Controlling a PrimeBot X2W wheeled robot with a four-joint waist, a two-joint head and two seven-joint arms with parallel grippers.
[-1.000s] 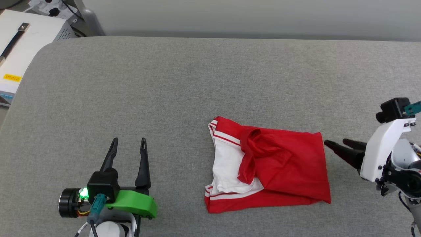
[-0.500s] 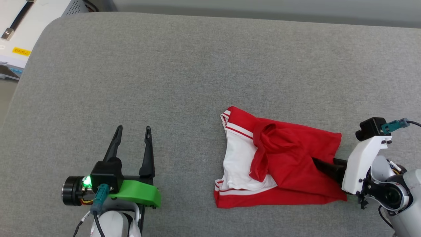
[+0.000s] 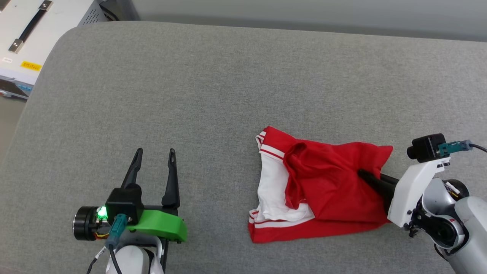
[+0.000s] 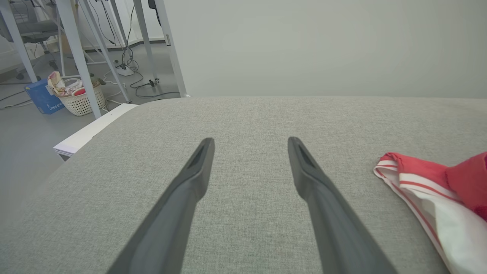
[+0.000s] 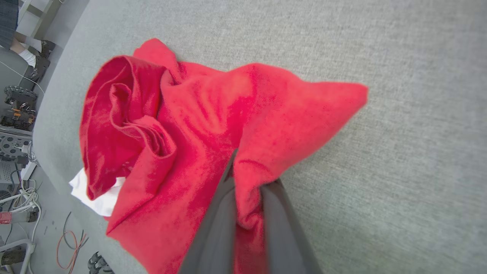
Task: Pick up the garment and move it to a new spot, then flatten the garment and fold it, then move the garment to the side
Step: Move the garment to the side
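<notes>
The garment is red and white with striped trim, lying bunched on the grey padded table, right of centre. My right gripper reaches in from the right and is shut on the garment's right edge; in the right wrist view red cloth is pinched between the two dark fingers. My left gripper rests at the lower left, open and empty, well left of the garment. From the left wrist the garment's striped edge lies at the right.
A white equipment case stands off the table's far left corner. Beyond the table's edge in the left wrist view are metal frame legs, cables and a white basket on the floor. A person's foot is at the right wrist view's upper left.
My right gripper slid left from beside the garment onto its right edge and closed on the cloth, bunching that edge. The head camera shifted. The left gripper stayed open.
</notes>
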